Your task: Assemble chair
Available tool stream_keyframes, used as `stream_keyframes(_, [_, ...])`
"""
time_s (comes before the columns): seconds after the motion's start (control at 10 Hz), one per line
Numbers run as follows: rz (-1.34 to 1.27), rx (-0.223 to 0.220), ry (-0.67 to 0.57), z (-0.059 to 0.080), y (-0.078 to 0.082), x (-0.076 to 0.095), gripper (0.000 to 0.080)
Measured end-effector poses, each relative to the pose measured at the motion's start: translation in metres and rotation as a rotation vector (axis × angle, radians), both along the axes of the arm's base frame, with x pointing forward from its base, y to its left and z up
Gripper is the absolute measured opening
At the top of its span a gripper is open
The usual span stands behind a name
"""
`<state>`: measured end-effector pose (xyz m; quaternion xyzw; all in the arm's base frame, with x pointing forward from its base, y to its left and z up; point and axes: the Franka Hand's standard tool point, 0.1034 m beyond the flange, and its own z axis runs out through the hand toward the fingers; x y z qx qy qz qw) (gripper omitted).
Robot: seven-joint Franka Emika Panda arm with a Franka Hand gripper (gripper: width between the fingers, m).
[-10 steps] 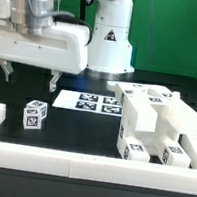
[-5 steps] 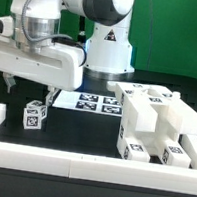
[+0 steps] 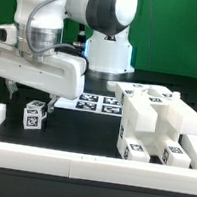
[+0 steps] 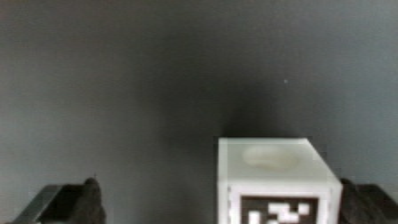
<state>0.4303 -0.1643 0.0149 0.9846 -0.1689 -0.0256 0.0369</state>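
Table (image 3: pixel 81 137) carries a tagged block (image 3: pixel 34 115), the marker board (image 3: pixel 94 103), chair parts (image 3: pixel 159 125), border rails (image 3: pixel 78 165)

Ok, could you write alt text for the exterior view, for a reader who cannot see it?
A white robot arm hangs its open gripper over a small white tagged block on a black table. At the exterior view's right lies a cluster of white chair parts, with the marker board behind and low white rails in front.

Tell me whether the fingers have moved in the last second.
Yes. In the exterior view the fingers have dropped lower, nearer the small tagged block, which has stayed put.
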Motion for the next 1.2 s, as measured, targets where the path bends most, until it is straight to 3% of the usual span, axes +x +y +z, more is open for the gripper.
stream_keyframes(0.2, [0.001, -0.005, 0.003, -0.002, -0.001, -0.001, 0.0623])
stream_keyframes(0.4, [0.001, -0.005, 0.003, -0.002, -0.001, -0.001, 0.0354])
stream_keyframes(0.5, [0.001, -0.005, 0.003, -0.002, -0.001, -0.001, 0.0354])
stream_keyframes(0.6, [0.001, -0.005, 0.003, -0.002, -0.001, -0.001, 0.0281])
stream_keyframes(0.9, [0.012, -0.002, 0.004, 0.0, 0.002, -0.001, 0.0281])
stream_keyframes(1.0, [0.043, 0.004, -0.003, 0.006, 0.012, -0.001, 0.0281])
stream_keyframes(1.1, [0.064, 0.016, 0.0, 0.009, 0.02, -0.012, 0.0281])
stream_keyframes(1.2, [0.083, 0.019, 0.002, 0.01, 0.018, -0.028, 0.0281])
